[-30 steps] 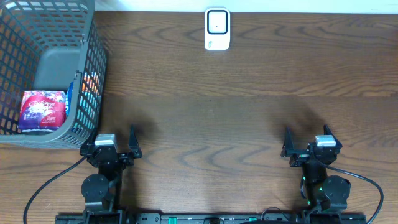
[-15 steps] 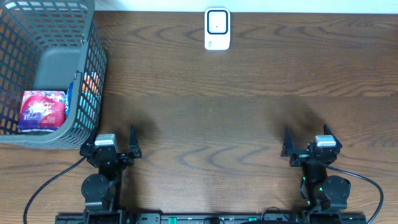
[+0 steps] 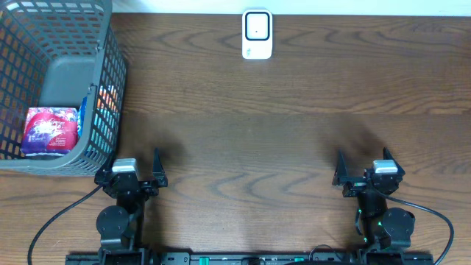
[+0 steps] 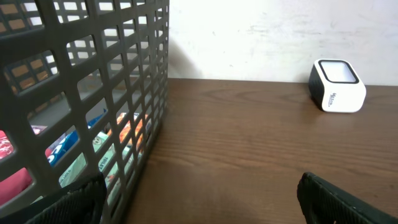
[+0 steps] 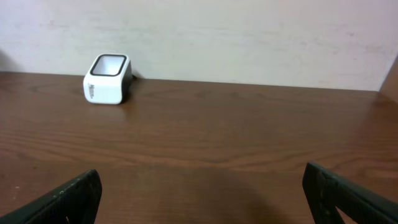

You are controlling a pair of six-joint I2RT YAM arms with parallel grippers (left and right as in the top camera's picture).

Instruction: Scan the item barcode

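Note:
A red and purple packet [image 3: 50, 130] lies in the grey mesh basket [image 3: 110, 73] at the far left, with other coloured packs [image 4: 118, 134] showing through the mesh. The white barcode scanner [image 3: 257, 34] stands at the table's back edge, also seen as scanner [image 4: 337, 93] and scanner [image 5: 107, 79]. My left gripper [image 3: 134, 171] rests near the front edge just below the basket, open and empty. My right gripper [image 3: 362, 168] sits at the front right, open and empty too.
The basket's mesh wall [image 4: 93, 93] rises close on the left of my left gripper. A pale wall [image 5: 217, 31] runs behind the brown wooden table [image 3: 250, 132]. Black cables [image 3: 59, 221] trail from both arm bases at the front edge.

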